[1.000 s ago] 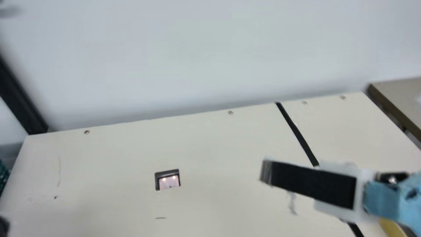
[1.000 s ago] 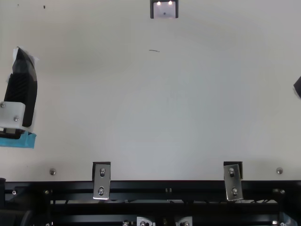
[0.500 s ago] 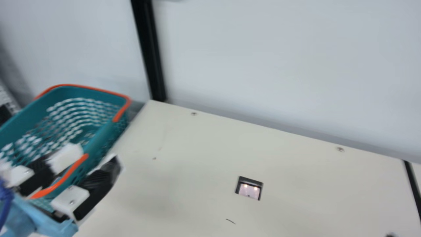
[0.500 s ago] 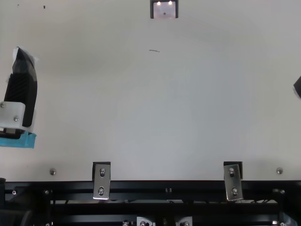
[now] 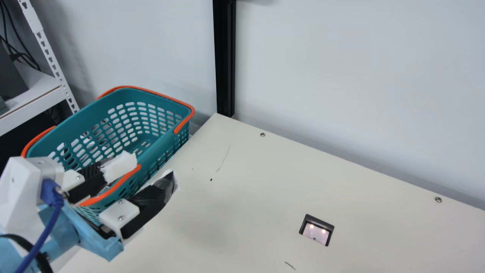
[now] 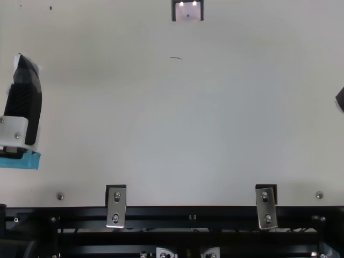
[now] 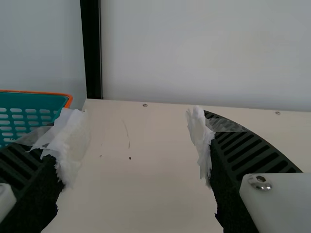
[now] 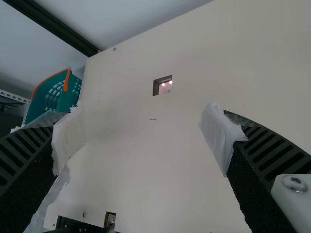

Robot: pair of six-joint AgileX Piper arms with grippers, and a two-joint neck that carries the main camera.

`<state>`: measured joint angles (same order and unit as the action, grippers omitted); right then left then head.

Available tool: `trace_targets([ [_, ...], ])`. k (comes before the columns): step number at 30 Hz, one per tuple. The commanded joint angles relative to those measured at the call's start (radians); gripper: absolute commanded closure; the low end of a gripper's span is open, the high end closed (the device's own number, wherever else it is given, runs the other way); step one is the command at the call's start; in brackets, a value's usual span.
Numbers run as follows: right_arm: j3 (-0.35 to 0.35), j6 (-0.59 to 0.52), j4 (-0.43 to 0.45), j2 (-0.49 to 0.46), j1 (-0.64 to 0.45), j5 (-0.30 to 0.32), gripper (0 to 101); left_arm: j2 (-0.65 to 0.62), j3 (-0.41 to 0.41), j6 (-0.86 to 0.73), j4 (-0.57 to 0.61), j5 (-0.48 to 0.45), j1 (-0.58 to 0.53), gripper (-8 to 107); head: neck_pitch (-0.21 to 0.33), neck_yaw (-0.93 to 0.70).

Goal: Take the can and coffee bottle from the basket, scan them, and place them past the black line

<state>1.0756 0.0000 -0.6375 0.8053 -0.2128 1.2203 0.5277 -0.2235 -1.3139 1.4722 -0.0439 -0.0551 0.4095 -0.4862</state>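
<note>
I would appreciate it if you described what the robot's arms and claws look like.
The left arm has a white plastic housing, light-blue wrist parts, a blue cable and a black cable. Its claw has two black ribbed fingers on white screwed brackets, with ragged white wrapping at the tips; the right claw has similar fingers and wrapping.

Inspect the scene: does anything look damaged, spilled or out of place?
Yes, minor wear. The white padding on the left claw and right claw has torn, ragged edges. The table bears a thin scuff near the basket and a short dark mark near the scanner, both odd on a plain top.
</note>
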Motion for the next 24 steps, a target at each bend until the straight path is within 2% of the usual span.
trace_targets([
  [1,0.0,0.0,0.0,0.0,0.0,0.0,0,0.021,-0.02,0.064,-0.067,0.023,-0.001,9,0.027,-0.011],
  [5,0.0,0.0,0.0,0.0,0.0,0.0,0,0.097,-0.097,0.14,-0.151,0.083,0.008,9,0.027,-0.011],
  [10,0.0,0.0,0.0,0.0,0.0,0.0,0,0.246,-0.245,0.219,-0.262,0.11,0.077,9,0.027,-0.011],
  [14,0.0,0.0,0.0,0.0,0.0,0.0,0,0.369,-0.389,0.273,-0.355,0.047,0.198,9,0.027,-0.011],
  [24,0.0,0.0,0.0,0.0,0.0,0.0,0,0.679,-0.736,0.394,-0.538,-0.199,0.502,9,0.027,-0.011],
])
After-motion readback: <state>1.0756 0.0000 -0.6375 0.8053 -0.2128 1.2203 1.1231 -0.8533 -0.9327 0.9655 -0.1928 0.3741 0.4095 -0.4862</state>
